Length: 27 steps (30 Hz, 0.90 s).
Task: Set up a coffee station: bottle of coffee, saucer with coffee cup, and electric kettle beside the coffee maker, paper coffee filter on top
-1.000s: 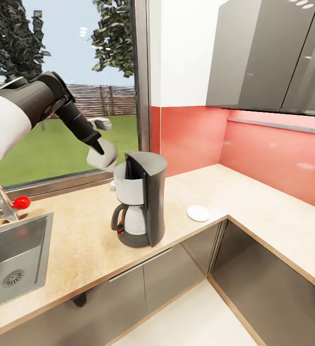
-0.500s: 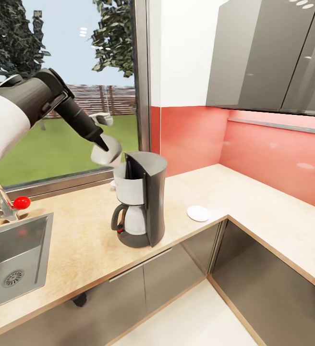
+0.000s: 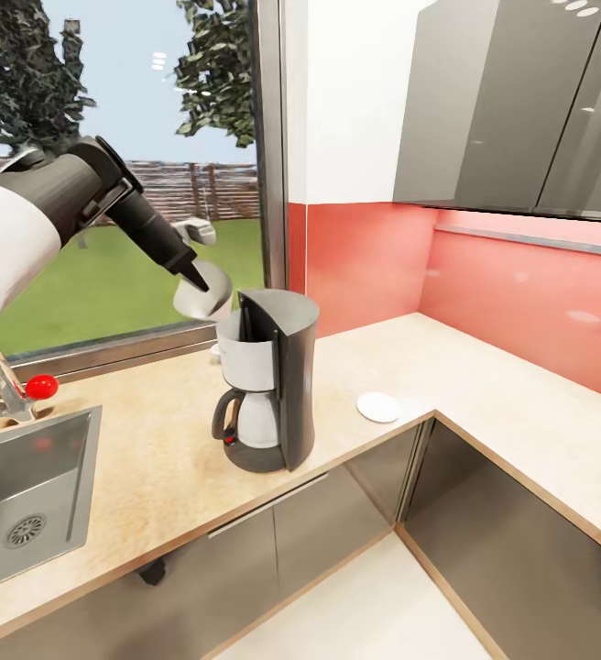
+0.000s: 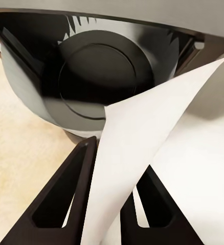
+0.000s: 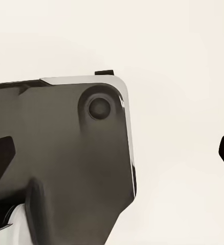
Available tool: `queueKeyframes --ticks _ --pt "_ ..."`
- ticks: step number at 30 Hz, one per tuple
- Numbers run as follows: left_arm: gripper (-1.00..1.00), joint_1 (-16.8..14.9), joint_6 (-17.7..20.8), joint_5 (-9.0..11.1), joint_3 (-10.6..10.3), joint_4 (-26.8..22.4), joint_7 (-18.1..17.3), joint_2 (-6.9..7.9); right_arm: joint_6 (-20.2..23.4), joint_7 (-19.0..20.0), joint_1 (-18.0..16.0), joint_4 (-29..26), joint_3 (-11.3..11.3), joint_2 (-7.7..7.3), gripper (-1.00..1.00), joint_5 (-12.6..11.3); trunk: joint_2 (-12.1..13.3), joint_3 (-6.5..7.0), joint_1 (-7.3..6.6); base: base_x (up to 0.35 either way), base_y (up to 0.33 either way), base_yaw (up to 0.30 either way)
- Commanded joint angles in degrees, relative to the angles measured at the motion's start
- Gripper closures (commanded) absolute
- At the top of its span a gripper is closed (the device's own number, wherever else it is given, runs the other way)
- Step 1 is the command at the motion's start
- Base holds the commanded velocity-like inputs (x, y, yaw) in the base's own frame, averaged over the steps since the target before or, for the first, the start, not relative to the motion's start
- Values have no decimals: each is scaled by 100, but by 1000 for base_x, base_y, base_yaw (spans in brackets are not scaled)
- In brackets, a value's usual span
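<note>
Pinched between the dark fingers of the left gripper [image 4: 104, 196] is the white paper coffee filter [image 4: 142, 153], a thin creased sheet that fans out past the fingertips. From the head camera the same filter [image 3: 202, 291] hangs just above and behind the open top of the tall grey-and-black drip coffee maker [image 3: 268, 380], which stands on the beige speckled countertop [image 3: 154, 458].

Over the last second the arm has barely shifted the filter, which has stayed close to the machine's top. The left wrist camera looks almost straight down into the round dark filter basket [image 4: 99, 76], with the paper's edge reaching over it. I judge that the approach is nearly done and that lowering and letting go is the next step. Because the sheet is light and tilted, it may land askew or slide off the rim unless it is brought down more squarely.

Beyond the machine, a small round white saucer [image 3: 378, 406] lies flat on the counter near the corner, apart from the coffee maker. The steel sink [image 3: 26, 495] and a tap with a red knob [image 3: 41, 386] are off to the left.

On the right gripper, dark finger edges show far apart at the sides of its wrist view, so it looks spread with nothing held.
</note>
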Motion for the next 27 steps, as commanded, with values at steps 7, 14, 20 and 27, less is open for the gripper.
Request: queueKeyframes --ticks 7,14,20,27 --pt "100 64 16 -19 4 -20 -40 4 -20 7 -3 1 -14 1 -100 -39 -12 -13 3 0 0 0" --pt "100 72 -79 -16 4 13 -40 7 -20 6 -3 1 -10 1 -100 -39 -12 -13 3 17 36 0" --pt "100 102 -87 -10 -1 7 -40 -6 -20 6 -3 1 -13 1 -100 -39 -12 -13 3 47 85 0" --pt "100 139 -85 2 9 -31 -40 -53 -20 6 -3 1 -14 1 -100 -39 -12 -13 3 5 8 0"
